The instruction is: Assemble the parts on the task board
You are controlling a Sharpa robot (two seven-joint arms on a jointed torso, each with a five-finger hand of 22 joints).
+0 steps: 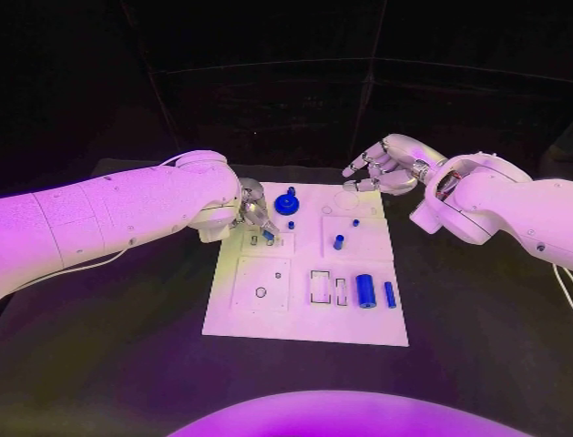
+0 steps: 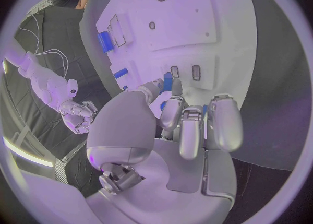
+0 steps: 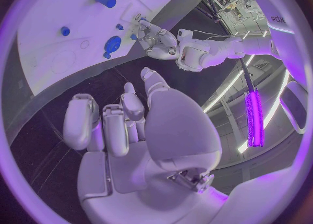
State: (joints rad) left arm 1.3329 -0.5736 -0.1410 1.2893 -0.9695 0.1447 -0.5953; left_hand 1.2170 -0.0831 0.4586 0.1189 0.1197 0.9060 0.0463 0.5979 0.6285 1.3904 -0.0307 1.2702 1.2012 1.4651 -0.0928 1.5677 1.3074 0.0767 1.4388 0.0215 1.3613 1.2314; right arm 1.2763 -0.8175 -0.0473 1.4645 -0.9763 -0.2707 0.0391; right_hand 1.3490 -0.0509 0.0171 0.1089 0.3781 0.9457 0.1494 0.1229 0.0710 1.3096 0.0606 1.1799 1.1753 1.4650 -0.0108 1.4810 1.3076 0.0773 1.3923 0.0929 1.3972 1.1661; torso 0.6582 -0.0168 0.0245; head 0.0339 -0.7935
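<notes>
Flat white task board (image 1: 240, 319) on matte black worktop (image 1: 102, 364). Left hand (image 1: 253, 217) pinches small blue cylindrical part (image 2: 167, 81); right hand (image 1: 381, 169) hovers, fingers loosely apart, holding nothing.

**Dark room, black table, strip lights**

Black table (image 1: 89, 364) fills the foreground, matte top w/ a faint sheen. Behind it, a black backdrop (image 1: 300, 82), thin seams crossing it. Right wrist view: long bright light strips (image 3: 225, 91) and a glowing tube (image 3: 254, 117) off to the side.
</notes>
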